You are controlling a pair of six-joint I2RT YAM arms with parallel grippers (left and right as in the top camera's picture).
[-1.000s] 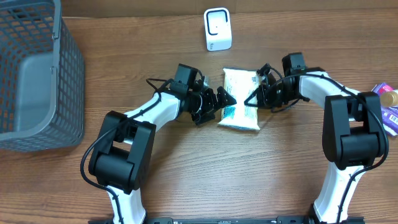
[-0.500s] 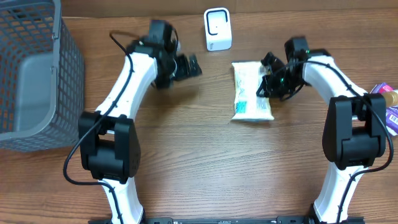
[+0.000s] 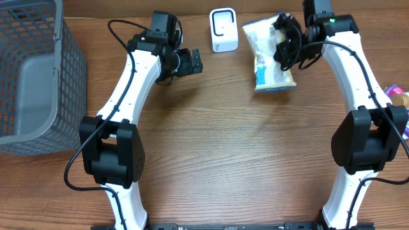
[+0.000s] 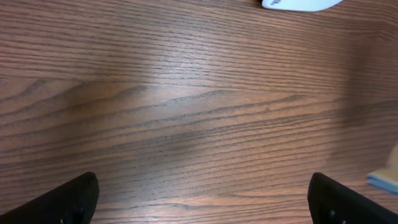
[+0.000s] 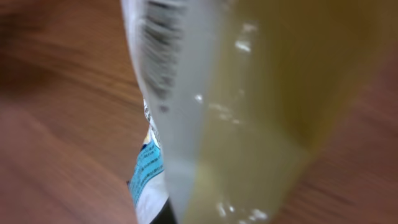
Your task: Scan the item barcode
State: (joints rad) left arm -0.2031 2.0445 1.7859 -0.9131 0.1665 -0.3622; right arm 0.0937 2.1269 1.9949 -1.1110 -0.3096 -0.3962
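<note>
The right gripper (image 3: 287, 43) is clamped tight on the edge of the packet (image 3: 271, 64), a white and blue soft pack that hangs from the jaws, lifted off the worktop (image 3: 243, 160). In the right wrist view the pack fills the frame right against the gripper, with a blurred patch of dark bars, likely the barcode (image 5: 158, 53), near its upper end. Just beside the pack, on the side away from the gripper, stands the white scanner (image 3: 223, 30). The pick-up looks done and the item is brought close; what is left, as I judge it, is to turn the barcode toward the scanner window, and whether it faces that way now cannot be told. Beyond the scanner, the left gripper (image 3: 190, 62) hovers with its jaws spread wide and nothing between them, over bare wood. There is open room below both grippers. Some small items (image 3: 399, 108) lie at the worktop's edge behind the right arm, and a grey basket (image 3: 70, 70) sits farthest off, well past the left gripper.
</note>
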